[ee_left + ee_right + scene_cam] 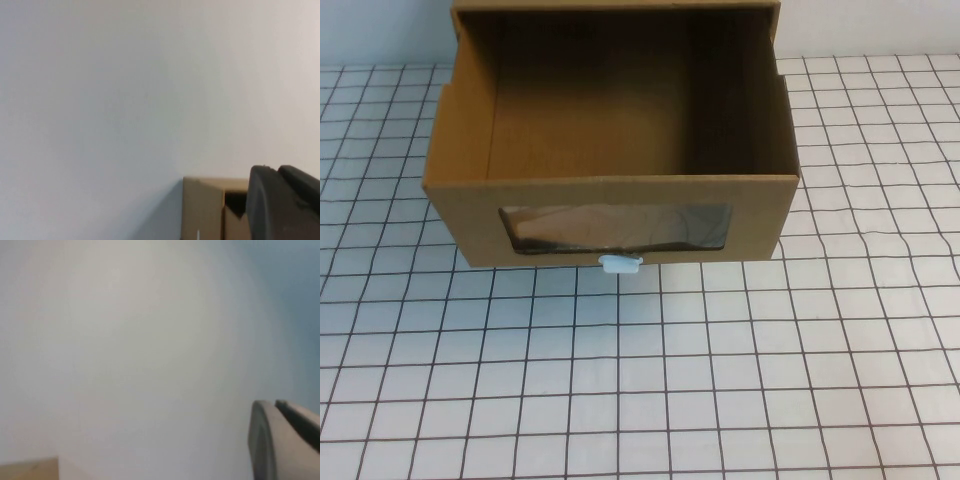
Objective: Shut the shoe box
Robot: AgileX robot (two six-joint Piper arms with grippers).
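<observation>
The shoe box (610, 140) is brown cardboard and stands at the back middle of the table. Its drawer is pulled out toward me and open on top, and the inside looks empty. The front panel has a clear window (616, 228) with a small white pull tab (621, 264) below it. Neither gripper shows in the high view. My left gripper (277, 170) is shut and empty, raised, with a corner of the box (202, 210) beside it. My right gripper (275, 402) is shut and empty, facing the pale wall, with a sliver of cardboard (27, 470) at the view's edge.
The table (640, 380) has a white cover with a black grid. A plain pale wall (380, 30) stands behind the box.
</observation>
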